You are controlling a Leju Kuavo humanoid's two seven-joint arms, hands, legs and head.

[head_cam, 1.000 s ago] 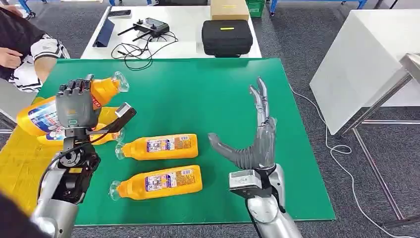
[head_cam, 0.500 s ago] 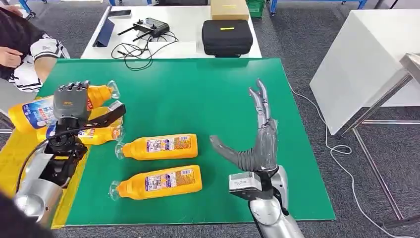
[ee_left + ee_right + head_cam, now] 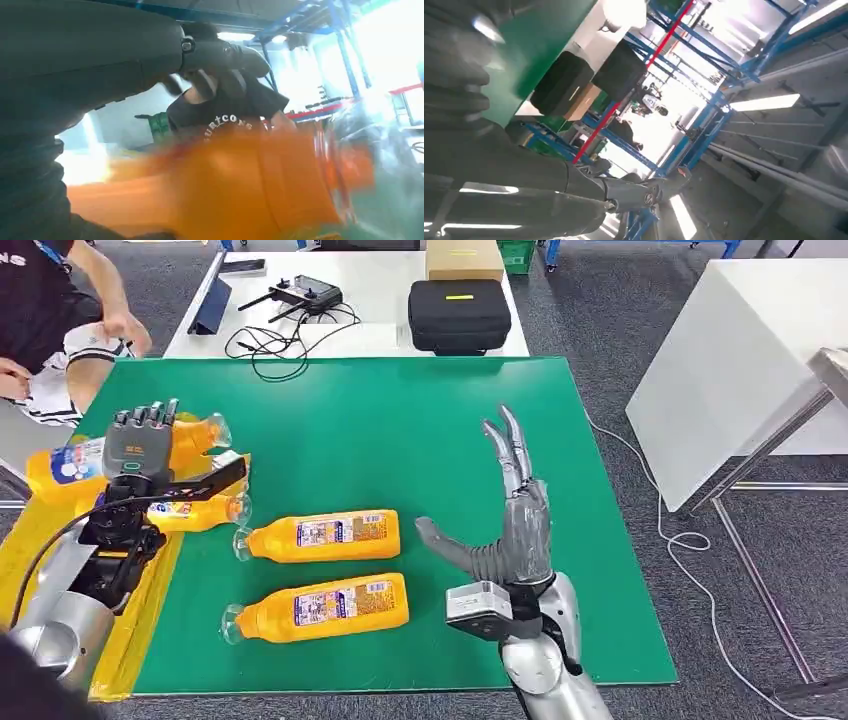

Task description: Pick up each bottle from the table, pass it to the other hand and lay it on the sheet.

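L hand (image 3: 140, 445) releases orange bottle (image 3: 70, 462) onto yellow sheet (image 3: 30, 540) | R hand (image 3: 510, 520) empty, fingers spread wide above green table (image 3: 400, 430) | 2 bottles (image 3: 320, 536) lying on table

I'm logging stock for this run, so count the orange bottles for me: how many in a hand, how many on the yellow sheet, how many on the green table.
In the left hand: 0
On the sheet: 2, the sheet bottle and the released bottle
On the table: 2, the upper bottle and the lower bottle
Total: 4
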